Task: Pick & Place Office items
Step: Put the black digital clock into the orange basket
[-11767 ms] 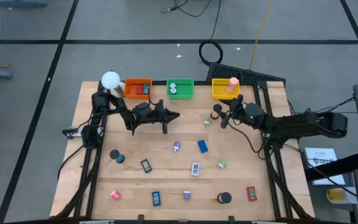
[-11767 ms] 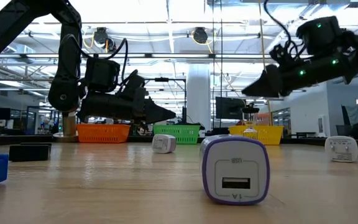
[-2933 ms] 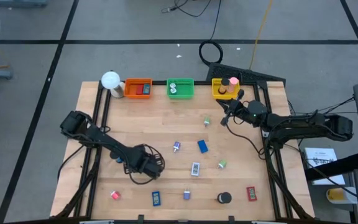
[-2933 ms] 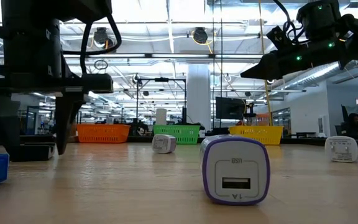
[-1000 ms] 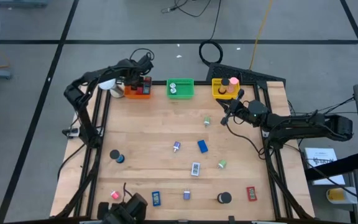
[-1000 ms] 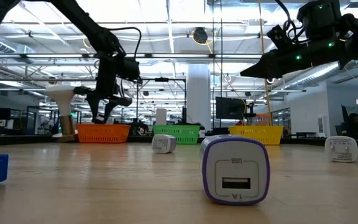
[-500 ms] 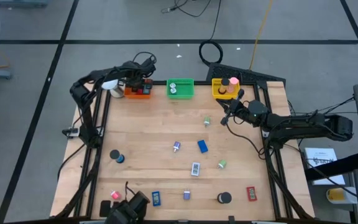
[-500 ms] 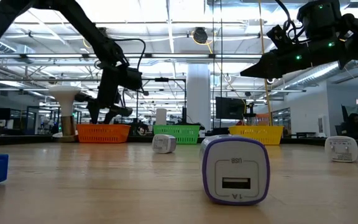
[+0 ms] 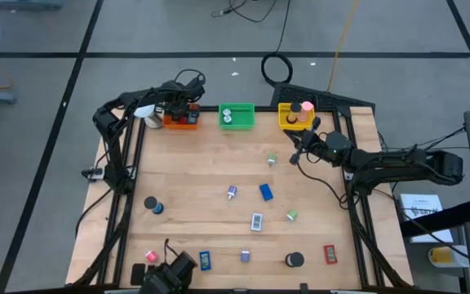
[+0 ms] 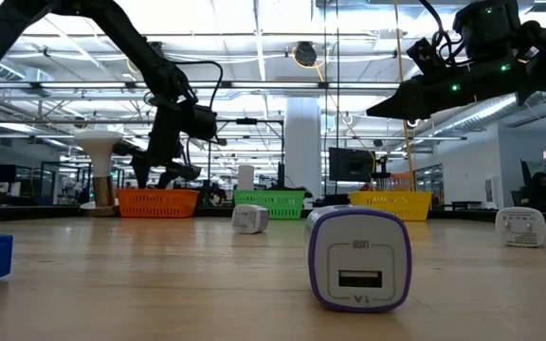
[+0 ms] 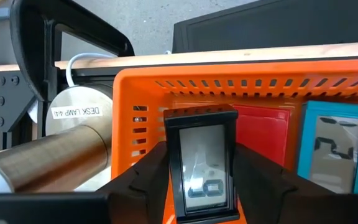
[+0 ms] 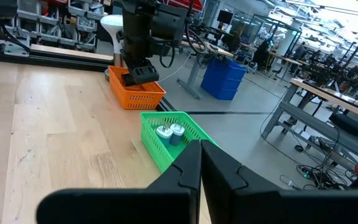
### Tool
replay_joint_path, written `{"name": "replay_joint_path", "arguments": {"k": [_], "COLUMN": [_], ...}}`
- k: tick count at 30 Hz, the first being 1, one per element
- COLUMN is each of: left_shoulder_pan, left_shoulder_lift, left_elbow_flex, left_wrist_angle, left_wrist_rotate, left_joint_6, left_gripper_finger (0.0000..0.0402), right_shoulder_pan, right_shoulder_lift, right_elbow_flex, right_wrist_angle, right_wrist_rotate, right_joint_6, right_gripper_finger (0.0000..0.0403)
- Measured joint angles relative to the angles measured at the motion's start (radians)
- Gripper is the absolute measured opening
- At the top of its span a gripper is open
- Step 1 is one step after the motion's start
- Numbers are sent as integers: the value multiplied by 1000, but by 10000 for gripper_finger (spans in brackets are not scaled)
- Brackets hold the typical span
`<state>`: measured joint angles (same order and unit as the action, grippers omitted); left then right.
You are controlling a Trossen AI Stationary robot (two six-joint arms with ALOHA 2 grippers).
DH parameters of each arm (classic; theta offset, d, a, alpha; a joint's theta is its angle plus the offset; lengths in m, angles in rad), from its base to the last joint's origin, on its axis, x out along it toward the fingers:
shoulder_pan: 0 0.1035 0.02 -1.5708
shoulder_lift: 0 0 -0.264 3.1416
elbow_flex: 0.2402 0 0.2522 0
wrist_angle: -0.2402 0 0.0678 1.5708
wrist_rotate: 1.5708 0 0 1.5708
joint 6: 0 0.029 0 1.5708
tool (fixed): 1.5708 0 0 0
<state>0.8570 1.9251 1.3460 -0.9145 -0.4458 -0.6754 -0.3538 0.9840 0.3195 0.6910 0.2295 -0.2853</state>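
- I see the desk [image 9: 219,171] with three trays along its far edge: the orange tray [image 9: 181,117] far left, the green tray [image 9: 237,116] in the middle, the yellow tray [image 9: 294,117] far right.
- My left gripper [image 11: 199,186] is over the orange tray, beside the lamp [image 11: 55,149]. Its jaws flank a black flat rectangle [image 11: 201,163], which stands on end inside the tray; I cannot tell whether the grip is on or already slackened.
- My right gripper [image 9: 294,153] waits above the desk just near of the yellow tray, jaws clenched on nothing.
- Step in hand, as I judge it: placing the black piece in the orange tray, next to a red rectangle [image 11: 263,127] and a blue rectangle [image 11: 331,152].
- The next move calls for full release, a straight lift clear of the tray wall, then travel to the loose office items [image 9: 256,221] mid-desk and near.
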Motion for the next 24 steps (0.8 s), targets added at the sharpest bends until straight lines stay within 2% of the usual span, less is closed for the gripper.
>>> {"name": "replay_joint_path", "arguments": {"k": [5, 24], "left_shoulder_pan": [0, -8], "left_shoulder_lift": [0, 0], "left_elbow_flex": [0, 0], "left_wrist_angle": [-2, -26], "left_wrist_rotate": [11, 18], "left_joint_6": [3, 16], "left_gripper_finger": [177, 181], "right_shoulder_pan": [0, 0], "right_shoulder_lift": [0, 0], "right_elbow_flex": [0, 0], "right_wrist_angle": [0, 0], "right_wrist_rotate": [0, 0], "right_joint_6": [0, -12], "right_gripper_finger": [4, 4]}}
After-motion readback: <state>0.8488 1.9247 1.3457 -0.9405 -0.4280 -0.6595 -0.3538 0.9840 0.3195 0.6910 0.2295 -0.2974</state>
